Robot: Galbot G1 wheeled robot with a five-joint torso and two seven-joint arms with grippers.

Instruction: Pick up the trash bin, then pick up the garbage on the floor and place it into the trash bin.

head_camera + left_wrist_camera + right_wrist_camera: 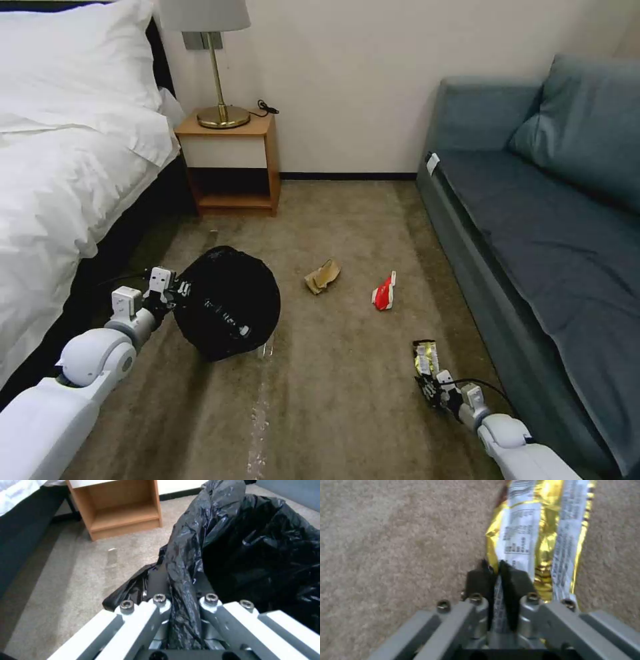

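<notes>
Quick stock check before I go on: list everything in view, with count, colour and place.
trash bin: 1, black liner, held off the carpet beside the bed
snack wrapper: 1, dark and gold, carpet near the sofa
red-and-white packet: 1, mid carpet
paper wad: 1, tan, mid carpet
bed: 1, white
nightstand: 1, wood, with brass lamp
sofa: 1, blue-grey
left gripper: shut on the liner
right gripper: shut on the wrapper

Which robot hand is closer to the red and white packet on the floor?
Right. The right gripper is shut on the snack wrapper, a short way nearer the robot than the red-and-white packet. The left gripper is shut on the trash bin, farther from the packet, to the left of the paper wad.
</notes>
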